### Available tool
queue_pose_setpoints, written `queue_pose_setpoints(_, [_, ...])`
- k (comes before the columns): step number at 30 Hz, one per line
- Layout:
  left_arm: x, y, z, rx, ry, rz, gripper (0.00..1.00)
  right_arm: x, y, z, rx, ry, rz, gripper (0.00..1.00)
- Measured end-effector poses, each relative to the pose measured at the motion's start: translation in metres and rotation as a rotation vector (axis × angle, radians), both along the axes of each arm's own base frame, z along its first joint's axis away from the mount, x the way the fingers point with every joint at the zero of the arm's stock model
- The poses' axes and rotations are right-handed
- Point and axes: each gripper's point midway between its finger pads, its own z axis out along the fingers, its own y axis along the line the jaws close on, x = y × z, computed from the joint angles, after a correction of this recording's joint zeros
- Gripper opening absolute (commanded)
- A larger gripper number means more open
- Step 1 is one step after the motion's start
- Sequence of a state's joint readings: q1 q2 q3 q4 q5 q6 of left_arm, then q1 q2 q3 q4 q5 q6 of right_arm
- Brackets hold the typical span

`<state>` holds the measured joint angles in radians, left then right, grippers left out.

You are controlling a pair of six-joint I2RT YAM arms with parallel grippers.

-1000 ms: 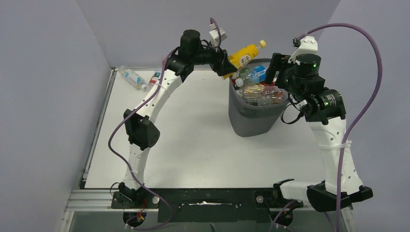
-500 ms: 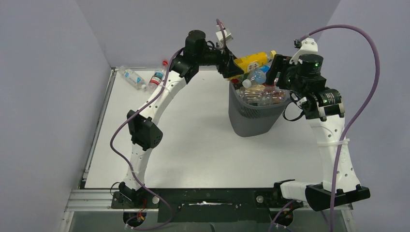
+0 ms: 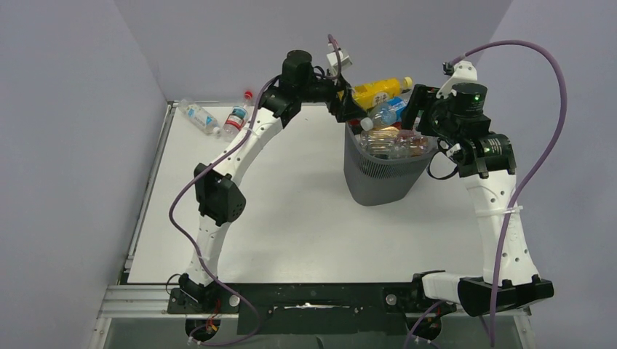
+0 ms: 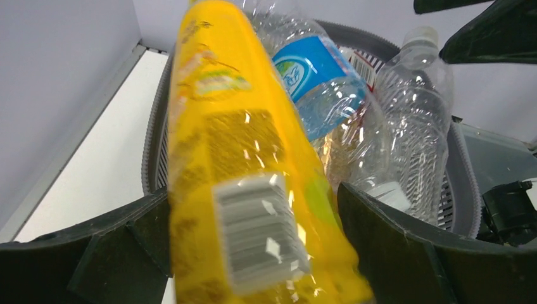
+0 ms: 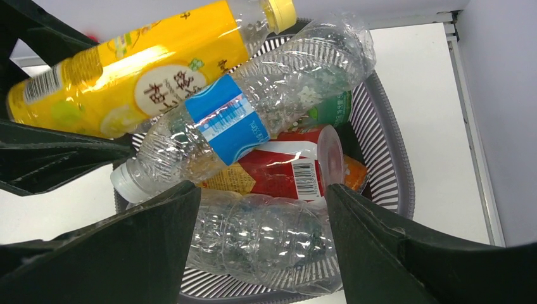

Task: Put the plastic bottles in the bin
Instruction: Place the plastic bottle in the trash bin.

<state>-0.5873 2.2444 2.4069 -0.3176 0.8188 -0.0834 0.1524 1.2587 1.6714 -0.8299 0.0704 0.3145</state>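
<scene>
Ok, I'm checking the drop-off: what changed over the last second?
The left end effector carried the yellow bottle rightward over the bin and levelled it out; its jaws seem to have widened, with a gap now beside the bottle, which lies between them. The right end effector stayed open above the bin, and the two bottles at the far-left corner of the table did not move.

Yellow-labelled plastic drink bottle [image 4: 240,190]: glossy shrink film, shiny highlights. Clear crumpled plastic bottle w/ blue label [image 5: 253,114]: thin, ribbed, v. reflective. Dark grey mesh bin [image 3: 382,178]: matt, slotted; plastic or metal, can't tell. Right gripper [image 5: 259,190] fingers [image 5: 392,253]: matt black hard plastic. White tabletop [image 3: 291,211]: smooth, matt. Silver near-edge rail [image 3: 138,298]: dull metal.
</scene>
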Motion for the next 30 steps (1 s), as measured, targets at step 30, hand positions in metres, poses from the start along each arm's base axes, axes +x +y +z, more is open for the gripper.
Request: queue_pose_setpoints(30, [-0.006, 0.003, -0.01, -0.015, -0.001, -0.026, 0.78, 0.067, -0.006, 0.013, 0.081, -0.063, 0.039, 0.79])
